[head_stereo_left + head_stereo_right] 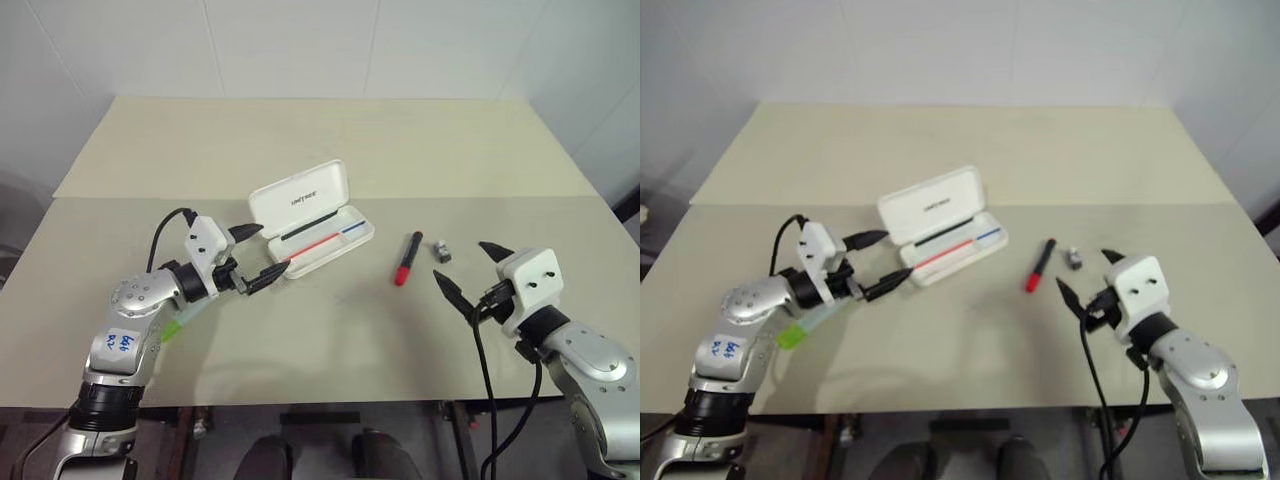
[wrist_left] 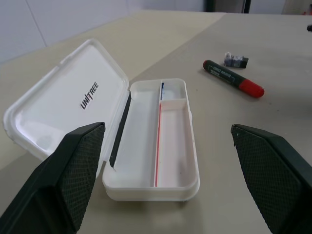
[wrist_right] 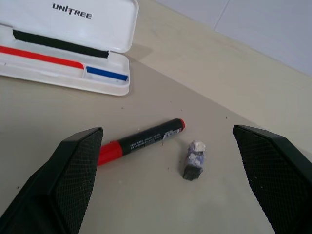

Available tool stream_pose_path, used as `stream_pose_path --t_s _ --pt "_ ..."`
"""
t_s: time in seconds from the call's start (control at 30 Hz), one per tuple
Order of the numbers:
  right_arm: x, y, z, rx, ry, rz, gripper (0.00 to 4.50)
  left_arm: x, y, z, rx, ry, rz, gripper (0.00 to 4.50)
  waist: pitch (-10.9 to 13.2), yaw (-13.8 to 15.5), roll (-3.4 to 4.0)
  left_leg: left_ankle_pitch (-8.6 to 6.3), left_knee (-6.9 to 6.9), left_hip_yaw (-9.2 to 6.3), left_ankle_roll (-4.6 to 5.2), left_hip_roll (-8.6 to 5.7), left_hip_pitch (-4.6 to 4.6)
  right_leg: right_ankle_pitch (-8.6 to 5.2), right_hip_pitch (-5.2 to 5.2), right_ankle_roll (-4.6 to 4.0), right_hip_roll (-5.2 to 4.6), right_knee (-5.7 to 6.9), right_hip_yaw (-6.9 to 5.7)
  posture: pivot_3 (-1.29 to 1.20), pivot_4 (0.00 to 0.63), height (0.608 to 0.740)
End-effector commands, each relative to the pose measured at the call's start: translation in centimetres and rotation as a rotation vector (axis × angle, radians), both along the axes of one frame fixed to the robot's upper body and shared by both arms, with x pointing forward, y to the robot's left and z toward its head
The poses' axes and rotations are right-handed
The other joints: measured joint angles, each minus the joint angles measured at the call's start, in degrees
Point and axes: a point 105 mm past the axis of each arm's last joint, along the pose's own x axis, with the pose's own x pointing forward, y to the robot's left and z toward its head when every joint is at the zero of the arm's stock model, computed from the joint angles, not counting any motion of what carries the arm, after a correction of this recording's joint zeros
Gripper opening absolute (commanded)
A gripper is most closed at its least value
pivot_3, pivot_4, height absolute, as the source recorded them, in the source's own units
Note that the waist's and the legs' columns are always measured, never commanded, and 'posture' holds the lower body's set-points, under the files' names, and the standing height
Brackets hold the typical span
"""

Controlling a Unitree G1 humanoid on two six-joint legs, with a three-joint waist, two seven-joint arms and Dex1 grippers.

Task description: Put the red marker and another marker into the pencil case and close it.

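The pencil case [image 1: 312, 222] lay open mid-table: white hard plastic with rounded corners, "Unitree" lettering on the raised lid, a red-and-blue stripe along the tray. To its right, well apart, lay the red marker [image 1: 407, 259] (black barrel, bright red end) beside a small grey scrap [image 1: 441, 250]. The lime-green marker [image 1: 803, 328] lay under the left arm. The left gripper [image 1: 252, 257] hovered spread wide and empty just before the case; the right gripper [image 1: 473, 270], equally wide, held nothing near the red marker.
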Motion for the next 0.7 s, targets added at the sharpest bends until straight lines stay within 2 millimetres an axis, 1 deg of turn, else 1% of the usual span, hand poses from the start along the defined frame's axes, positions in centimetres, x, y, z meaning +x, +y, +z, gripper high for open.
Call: stream_pose_path --t_s 0.03,0.13,0.2,0.33,0.43,0.53,0.57,0.6,0.67,0.7 --pt "-0.1 0.4 1.9 -0.025 -0.068 0.038 4.5 0.3 0.4 1.1 0.012 -0.065 0.001 4.44 0.0 0.03 0.0 0.0 0.01 0.0 0.0 -0.01 0.0 0.0 0.0 0.0 0.0 0.0 0.0 0.0 0.15 0.74" --pt "0.7 0.4 2.5 -0.018 -0.091 0.045 4.5 0.5 0.1 0.5 0.024 -0.044 -0.024 4.44 0.0 0.0 0.0 0.0 0.08 0.0 0.01 -0.01 -0.01 0.0 0.01 0.01 0.0 0.02 -0.01 0.0 0.15 0.74" --pt "0.9 0.8 2.8 -0.008 -0.099 0.057 4.5 0.5 -0.2 0.4 0.022 -0.041 -0.043 4.44 0.0 0.08 0.0 0.0 0.12 -0.01 0.01 -0.01 -0.01 0.01 0.02 0.01 0.0 0.03 -0.02 0.0 0.15 0.74" --pt "0.6 2.5 2.9 0.015 -0.075 0.133 4.5 0.7 -0.5 0.4 0.038 -0.04 -0.075 4.44 0.0 0.03 0.0 -0.02 0.12 -0.05 0.04 -0.01 -0.03 0.01 0.02 0.01 -0.01 0.06 0.0 0.0 0.15 0.74" --pt "0.4 3.3 3.0 0.014 -0.063 0.175 4.5 1.0 -0.4 0.5 0.045 -0.043 -0.085 3.83 0.0 -0.02 0.0 -0.03 0.13 -0.03 0.05 -0.01 -0.04 0.01 0.0 0.01 0.0 0.05 -0.04 0.0 0.15 0.74" --pt "0.2 4.5 3.1 0.031 -0.061 0.203 4.5 0.5 0.0 0.6 0.079 -0.062 -0.137 2.78 0.0 -0.06 0.0 -0.03 0.15 -0.04 0.06 -0.01 -0.04 0.01 0.0 0.01 0.0 0.05 -0.05 0.0 0.15 0.74" --pt "0.2 4.5 3.1 0.04 -0.061 0.21 4.5 0.5 -0.4 0.6 0.093 -0.061 -0.156 2.45 0.0 -0.05 0.0 -0.03 0.14 -0.04 0.06 -0.01 -0.04 0.01 -0.01 0.01 -0.01 0.05 -0.06 0.0 0.15 0.74" --pt "0.2 5.1 3.0 0.05 -0.062 0.216 4.5 0.4 -0.2 0.2 0.105 -0.045 -0.166 2.13 0.0 -0.05 0.0 -0.03 0.14 -0.04 0.06 -0.01 -0.05 0.01 -0.02 0.01 -0.02 0.05 -0.05 0.0 0.15 0.74" --pt "0.3 5.3 3.3 0.077 -0.068 0.222 4.5 0.8 -0.9 -0.1 0.13 -0.028 -0.16 1.5 0.0 0.0 0.0 -0.03 0.16 -0.04 0.06 -0.01 -0.05 0.01 -0.01 0.02 -0.02 0.06 -0.05 0.0 0.15 0.74" --pt "0.2 5.9 3.6 0.089 -0.077 0.235 4.5 0.8 -1.0 -0.3 0.133 -0.012 -0.168 1.5 0.0 0.08 0.0 -0.03 0.17 -0.05 0.06 -0.02 -0.05 0.01 -0.01 0.02 -0.02 0.06 -0.05 0.0 0.15 0.74"
